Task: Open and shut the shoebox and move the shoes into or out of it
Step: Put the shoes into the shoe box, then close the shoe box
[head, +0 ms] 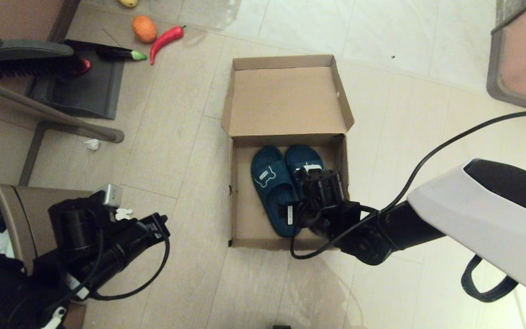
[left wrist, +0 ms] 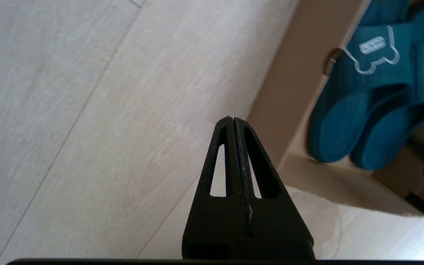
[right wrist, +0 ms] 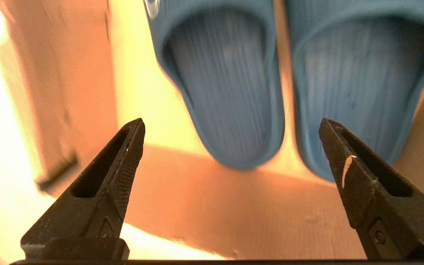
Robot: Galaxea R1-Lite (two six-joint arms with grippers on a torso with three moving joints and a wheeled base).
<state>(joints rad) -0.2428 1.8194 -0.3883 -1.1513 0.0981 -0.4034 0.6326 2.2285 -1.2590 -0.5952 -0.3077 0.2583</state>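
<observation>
The brown shoebox (head: 238, 219) lies open on the floor, its lid (head: 286, 98) folded back flat. Both teal shoes (head: 270, 185) lie side by side inside, toes toward the lid. My right gripper (head: 318, 185) hangs over the box's near right part and covers much of the right shoe (head: 302, 157). In the right wrist view it (right wrist: 232, 125) is open and holds nothing, with the two heels (right wrist: 230, 84) just ahead and the box's near wall (right wrist: 234, 209) below. My left gripper (left wrist: 233, 119) is shut and empty, over bare floor left of the box wall (left wrist: 293, 84).
A dustpan (head: 80, 87) and brush (head: 25, 57) lie at the far left, with toy vegetables (head: 165, 40) beside them. A brown bin (head: 7, 210) stands under my left arm. A furniture corner (head: 518, 59) sits at the far right. A paper scrap (head: 92, 144) lies on the floor.
</observation>
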